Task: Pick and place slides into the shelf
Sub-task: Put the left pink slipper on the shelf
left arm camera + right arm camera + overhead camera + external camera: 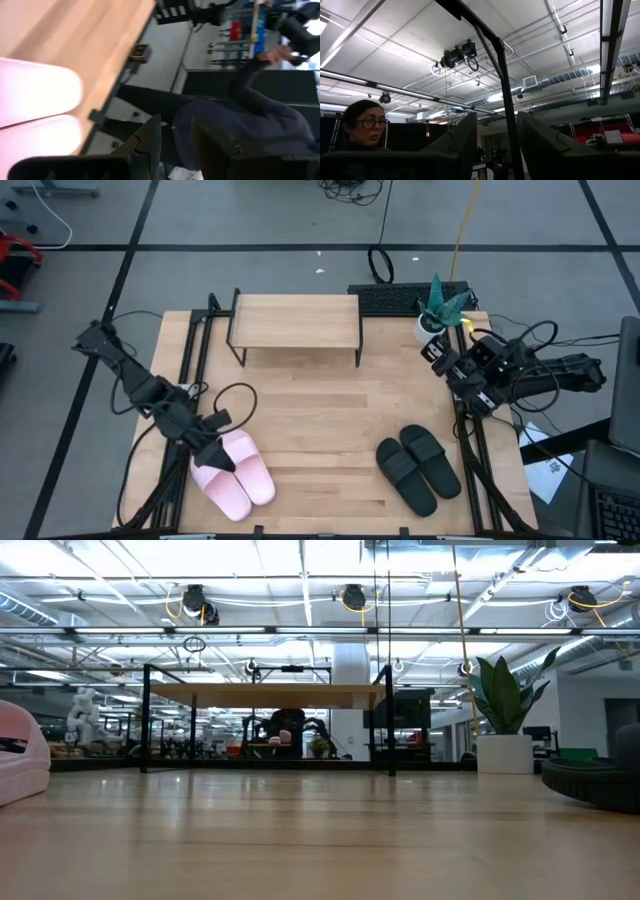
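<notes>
The pale pink pair of slides (238, 476) lies side by side at the table's near left, soles down; its edge also shows in the low view (20, 762) and the left wrist view (37, 107). My left gripper (222, 457) (176, 150) hovers over the pair's far end, open, nothing between its fingers. The black pair (418, 469) (598, 783) lies at the near right. The shelf (295, 321) (268, 695) stands on its thin black legs at the far middle, its top bare. My right gripper (443, 358) (496, 145) waits at the far right, open, tilted up toward the ceiling.
A potted plant (438, 308) (503, 715) and a black keyboard (398, 299) sit at the far right. The left arm's own black cable (236, 404) loops in the air beside its gripper. A person (240, 110) (362, 125) is near the table. Bare wood lies between the two pairs.
</notes>
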You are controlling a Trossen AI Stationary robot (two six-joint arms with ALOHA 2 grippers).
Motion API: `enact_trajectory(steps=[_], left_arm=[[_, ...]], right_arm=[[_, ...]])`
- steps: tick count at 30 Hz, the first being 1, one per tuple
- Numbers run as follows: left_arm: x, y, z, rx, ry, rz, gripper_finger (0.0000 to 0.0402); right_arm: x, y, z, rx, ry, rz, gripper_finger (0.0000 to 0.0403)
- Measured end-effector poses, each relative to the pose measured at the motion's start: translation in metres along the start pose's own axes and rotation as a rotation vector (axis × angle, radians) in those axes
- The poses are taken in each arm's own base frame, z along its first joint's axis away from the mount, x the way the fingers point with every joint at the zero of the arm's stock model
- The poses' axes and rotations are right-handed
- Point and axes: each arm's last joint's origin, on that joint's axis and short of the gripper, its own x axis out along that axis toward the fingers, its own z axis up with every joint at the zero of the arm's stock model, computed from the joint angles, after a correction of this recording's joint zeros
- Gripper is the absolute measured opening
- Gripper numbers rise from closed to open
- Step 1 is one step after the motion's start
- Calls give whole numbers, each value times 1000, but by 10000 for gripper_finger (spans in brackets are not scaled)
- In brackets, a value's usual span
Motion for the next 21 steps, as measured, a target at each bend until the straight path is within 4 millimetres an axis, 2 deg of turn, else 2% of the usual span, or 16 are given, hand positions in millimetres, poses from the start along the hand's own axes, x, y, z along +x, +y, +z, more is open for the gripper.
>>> enact_trajectory(steps=[5,10,15,18,21], left_arm=[[7,-12,-4,31,-62,-100,104],[13,-15,-8,60,-147,-115,104],[24,-27,-12,69,-134,-54,104],[29,-45,-12,77,-116,27,104],[35,-64,-11,87,-91,183,104]], right_arm=[[0,-1,-3,9,30,-13,130],[0,-2,-3,2,33,-14,130],[0,-1,-3,4,32,-14,130],[0,-1,-3,4,32,-13,130],[0,-1,-3,3,30,-13,130]])
